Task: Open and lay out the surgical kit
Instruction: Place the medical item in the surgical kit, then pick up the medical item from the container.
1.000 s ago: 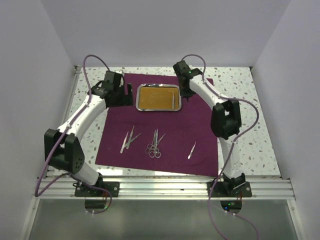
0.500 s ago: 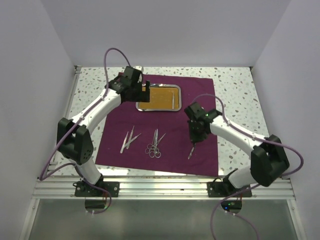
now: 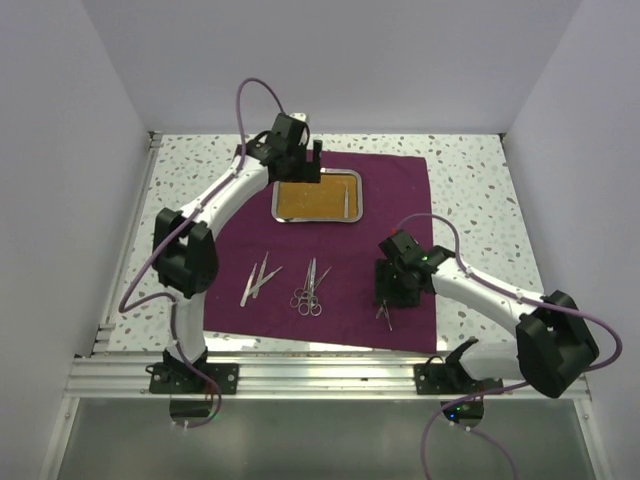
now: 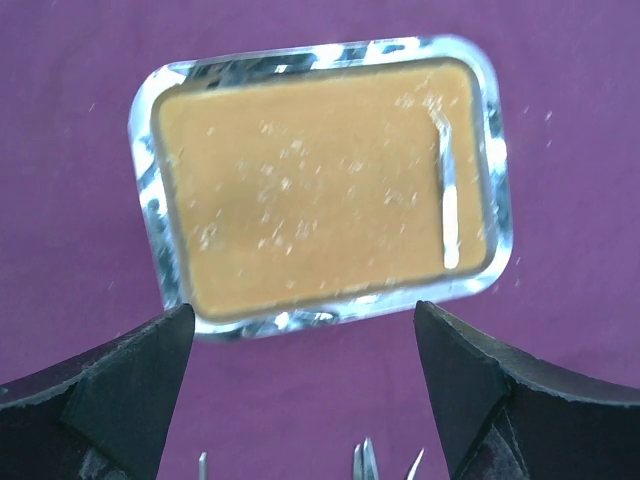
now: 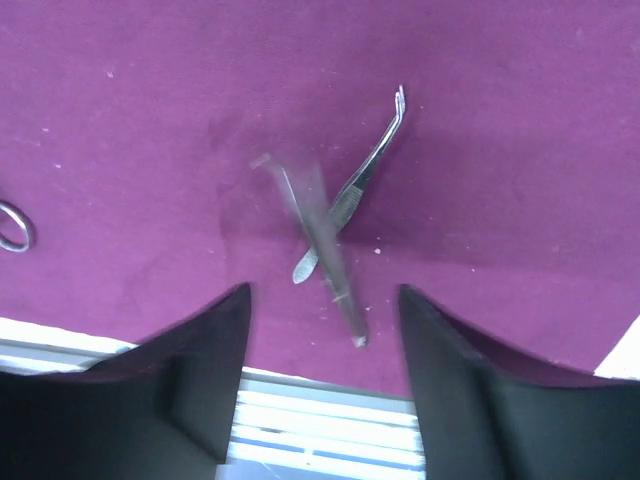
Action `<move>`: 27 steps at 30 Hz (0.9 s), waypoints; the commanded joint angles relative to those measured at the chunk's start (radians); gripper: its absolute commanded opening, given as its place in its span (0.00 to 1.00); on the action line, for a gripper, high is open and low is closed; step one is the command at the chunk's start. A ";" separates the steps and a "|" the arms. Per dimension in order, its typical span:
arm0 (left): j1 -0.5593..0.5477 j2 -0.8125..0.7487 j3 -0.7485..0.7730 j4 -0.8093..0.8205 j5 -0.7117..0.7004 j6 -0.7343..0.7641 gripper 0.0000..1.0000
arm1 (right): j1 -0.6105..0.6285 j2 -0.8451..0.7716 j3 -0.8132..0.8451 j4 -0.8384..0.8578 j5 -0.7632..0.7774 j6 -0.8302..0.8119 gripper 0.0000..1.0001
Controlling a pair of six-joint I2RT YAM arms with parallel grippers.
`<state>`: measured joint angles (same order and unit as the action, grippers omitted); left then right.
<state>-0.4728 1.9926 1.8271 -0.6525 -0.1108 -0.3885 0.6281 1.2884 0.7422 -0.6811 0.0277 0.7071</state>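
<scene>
The maroon cloth [image 3: 340,250] lies spread flat on the table. At its far end stands the steel tray [image 3: 317,221], amber inside, with one slim silver tool [image 4: 449,200] along its right side. My left gripper [image 3: 300,165] hovers open over the tray's [image 4: 145,180] edge, holding nothing. Scissors [image 3: 309,290] and tweezers [image 3: 256,280] lie mid-cloth. My right gripper [image 5: 322,295] is open near the cloth's front right. Between its jaws, free of both, a blurred slim tool [image 5: 325,250] crosses curved forceps [image 5: 365,180] on the cloth.
The cloth's front edge and the aluminium rail [image 5: 320,420] lie just beneath my right gripper. Speckled tabletop [image 3: 480,190] shows on both sides of the cloth. White walls close in the left, right and back.
My right gripper has opened and let go of the slim tool, after moving far toward the front edge. The left gripper has swung right, from the tray's left end to over its far side.
</scene>
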 commanded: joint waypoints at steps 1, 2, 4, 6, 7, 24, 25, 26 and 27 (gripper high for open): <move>-0.020 0.072 0.119 0.007 0.003 -0.026 0.95 | -0.001 0.017 0.058 0.023 0.014 -0.021 0.66; -0.023 0.089 0.138 0.004 0.005 -0.029 0.94 | -0.002 0.012 0.072 -0.010 0.021 -0.030 0.71; -0.036 0.138 0.187 -0.001 0.006 -0.029 0.94 | -0.001 -0.018 0.114 -0.046 0.050 -0.037 0.77; -0.053 0.188 0.231 0.001 0.003 -0.023 0.94 | -0.002 -0.047 0.155 -0.109 0.069 -0.040 0.79; -0.062 0.207 0.248 -0.004 0.003 -0.020 0.94 | -0.002 -0.081 0.169 -0.129 0.084 -0.041 0.80; -0.184 0.534 0.468 -0.026 -0.016 0.007 0.91 | -0.002 -0.268 0.244 -0.373 0.140 -0.011 0.78; -0.184 0.540 0.466 -0.010 -0.017 0.008 0.91 | -0.002 -0.267 0.244 -0.374 0.137 -0.008 0.78; -0.184 0.546 0.465 -0.001 -0.023 0.008 0.91 | -0.001 -0.265 0.244 -0.374 0.136 -0.009 0.78; -0.184 0.548 0.466 0.007 -0.029 0.007 0.90 | -0.001 -0.264 0.247 -0.377 0.135 -0.008 0.78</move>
<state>-0.6651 2.5175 2.2517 -0.6662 -0.1192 -0.3992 0.6281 1.0386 0.9760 -1.0267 0.1459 0.6823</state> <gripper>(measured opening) 0.908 0.781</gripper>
